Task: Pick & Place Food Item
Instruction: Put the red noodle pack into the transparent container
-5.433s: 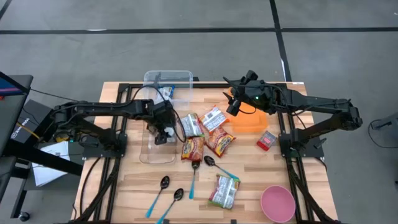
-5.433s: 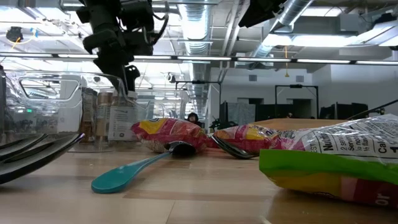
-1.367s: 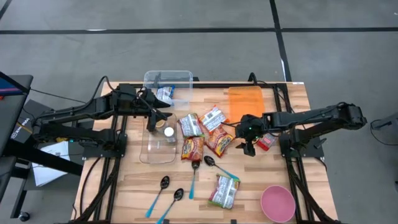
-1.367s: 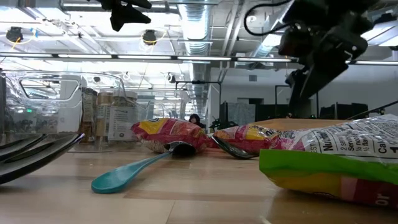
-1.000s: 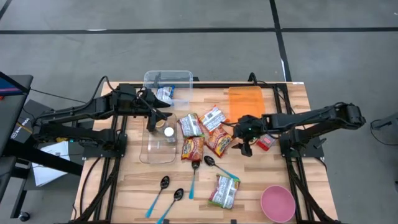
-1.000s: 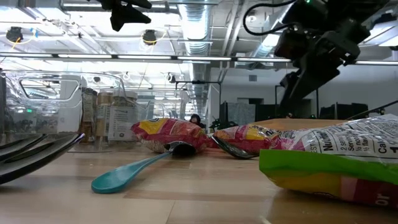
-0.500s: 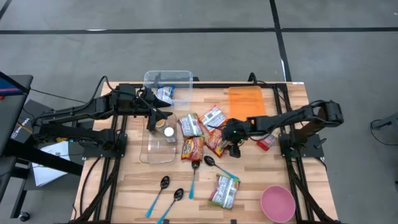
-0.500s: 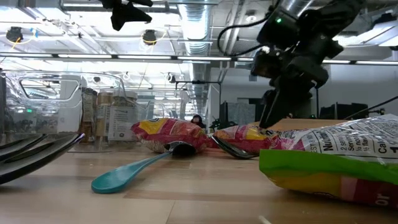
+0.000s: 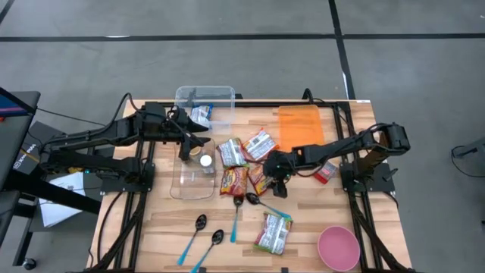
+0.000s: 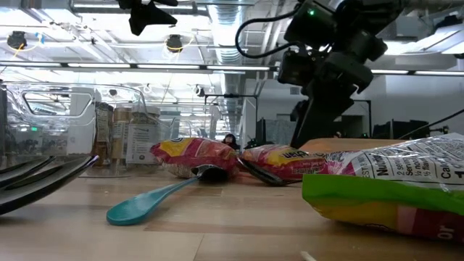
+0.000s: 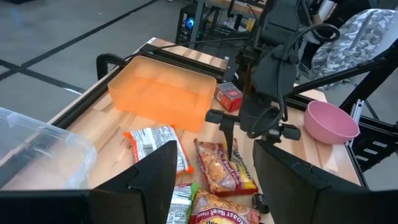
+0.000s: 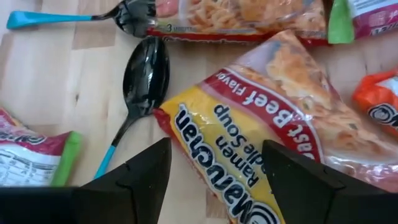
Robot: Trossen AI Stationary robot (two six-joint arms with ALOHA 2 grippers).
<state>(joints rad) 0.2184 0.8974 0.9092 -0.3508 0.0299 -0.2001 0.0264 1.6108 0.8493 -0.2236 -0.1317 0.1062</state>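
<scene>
Ramen packet (image 12: 273, 143) lies flat at mid-frame in the high view, on the wooden worktop (image 9: 318, 205), and the right pincer (image 9: 277, 180) hangs right over it, fingers apart, nothing held. A black spoon (image 12: 144, 74) sits just beside the packet's edge, so the descent wants to straddle the crinkly wrapper alone and pinch across its width. Farther back, the orange bin (image 9: 300, 125) waits at upper right. Left pincer (image 9: 187, 144) idles open over the clear container (image 9: 204, 98), upper left.
</scene>
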